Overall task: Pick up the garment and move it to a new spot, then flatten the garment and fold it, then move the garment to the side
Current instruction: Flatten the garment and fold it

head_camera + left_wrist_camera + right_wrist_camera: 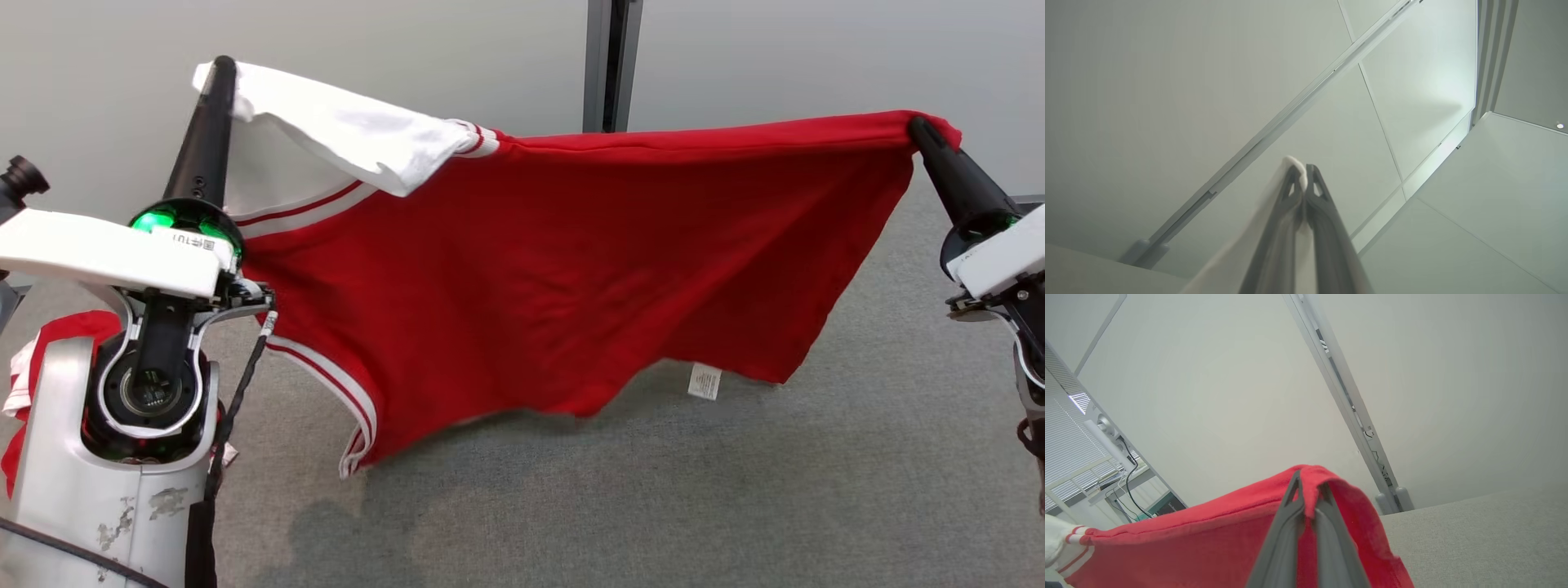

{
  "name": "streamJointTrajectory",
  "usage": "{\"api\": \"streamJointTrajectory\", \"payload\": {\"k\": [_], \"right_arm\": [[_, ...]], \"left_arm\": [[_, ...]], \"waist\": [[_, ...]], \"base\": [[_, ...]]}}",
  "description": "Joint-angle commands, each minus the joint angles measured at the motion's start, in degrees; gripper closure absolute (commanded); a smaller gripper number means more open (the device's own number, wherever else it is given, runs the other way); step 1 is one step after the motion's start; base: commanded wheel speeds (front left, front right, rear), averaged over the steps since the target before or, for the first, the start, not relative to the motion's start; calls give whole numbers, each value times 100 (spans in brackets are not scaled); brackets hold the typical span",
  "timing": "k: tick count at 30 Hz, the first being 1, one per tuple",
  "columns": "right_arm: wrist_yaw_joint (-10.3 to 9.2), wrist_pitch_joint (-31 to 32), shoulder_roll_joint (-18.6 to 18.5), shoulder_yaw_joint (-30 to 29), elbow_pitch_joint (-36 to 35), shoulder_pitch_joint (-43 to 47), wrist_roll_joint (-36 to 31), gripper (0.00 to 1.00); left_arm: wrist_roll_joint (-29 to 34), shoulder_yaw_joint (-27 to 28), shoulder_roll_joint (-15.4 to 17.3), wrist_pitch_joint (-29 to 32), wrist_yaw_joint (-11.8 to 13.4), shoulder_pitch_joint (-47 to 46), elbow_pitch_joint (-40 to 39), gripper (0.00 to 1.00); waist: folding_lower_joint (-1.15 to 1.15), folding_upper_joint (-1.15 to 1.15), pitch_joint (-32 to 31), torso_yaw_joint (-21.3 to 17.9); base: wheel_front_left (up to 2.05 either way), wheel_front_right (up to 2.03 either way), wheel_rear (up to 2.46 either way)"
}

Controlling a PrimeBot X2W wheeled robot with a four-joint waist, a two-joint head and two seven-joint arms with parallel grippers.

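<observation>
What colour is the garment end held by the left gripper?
That garment end is white; the head view shows it best.

The soft cloth garment (555, 278) is bright red across its body, with a plain white sleeve (343, 135). Thin red stripes (482, 140) on white mark the sleeve seam, and the same red-and-white banding (326, 376) edges another opening. Its small label (704, 381) is white. The left tool (220, 67) and right tool (918, 124) are matt black. A light (175, 219) at the left one's base glows green. The table (653, 506) is flecked grey.
</observation>
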Motion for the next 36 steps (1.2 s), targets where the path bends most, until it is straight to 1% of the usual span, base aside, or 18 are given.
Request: {"api": "streamJointTrajectory", "payload": {"k": [1, 5, 7, 11, 15, 19, 21, 23, 24, 25, 29, 31, 32, 36], "right_arm": [[0, 77, 51, -71, 37, -52, 63, 100], [0, 318, 266, -337, 81, -114, 45, 100], [0, 396, 347, -462, 110, -136, -47, 100], [0, 553, 493, -675, 133, -330, -291, 100], [0, 797, 679, -846, 161, -857, -531, 100], [0, 845, 786, -1001, 324, -1794, -955, 100], [0, 797, 872, -1054, 520, -2355, -1163, 100], [0, 726, 883, -1001, 733, -3031, -1420, 100], [0, 640, 906, -991, 871, -3338, -1497, 100], [1, 598, 940, -906, 995, -3674, -1583, 100], [0, 296, 894, -203, 1383, -4662, -1748, 100], [0, -43, 836, 20, 1635, -5194, -1832, 100], [0, -43, 836, 20, 1635, -5194, -1832, 100], [0, -941, 812, 177, 2311, -6011, -2076, 100]], "left_arm": [[-51, 48, -9, -23, 42, -106, 37, 100], [-84, 92, -77, -67, 139, -137, 138, 100], [-143, 104, -125, -73, 200, -154, 181, 100], [-47, 95, -122, -78, 341, -344, 298, 100], [-141, 112, -158, 31, 534, -855, 482, 100], [-315, 258, -235, 103, 764, -1753, 852, 100], [-299, 268, -178, 130, 731, -2326, 1098, 100], [-325, 308, -151, 132, 704, -2941, 1440, 100], [-262, 315, -103, 89, 641, -3225, 1647, 100], [-215, 351, -67, 17, 627, -3544, 1877, 100], [-12, 401, 42, -303, 384, -4746, 2757, 100], [81, 394, 65, -501, 227, -5368, 3161, 100], [81, 394, 65, -501, 227, -5368, 3161, 100], [272, 380, 53, -964, -125, -6365, 3868, 100]], "waist": [[0, 0, -18, -14], [0, 0, -34, -24], [0, 0, -16, -24], [0, 0, 109, -21], [0, 0, 507, -35], [0, 0, 1181, -29], [0, 0, 1557, -38], [0, 0, 1934, -44], [0, 0, 2091, -47], [0, 0, 2263, -54], [0, 0, 2794, -81], [0, 0, 3015, -91], [0, 0, 3015, -91], [0, 0, 3358, -67]], "base": [[0, 0, 0], [0, 0, 0], [0, 0, 0], [0, 0, 0], [0, 0, 0], [0, 0, 0], [0, 0, 0], [0, 0, 0], [0, 0, 0], [0, 0, 0], [0, 0, 0], [0, 0, 0], [0, 0, 0], [0, 0, 0]]}}
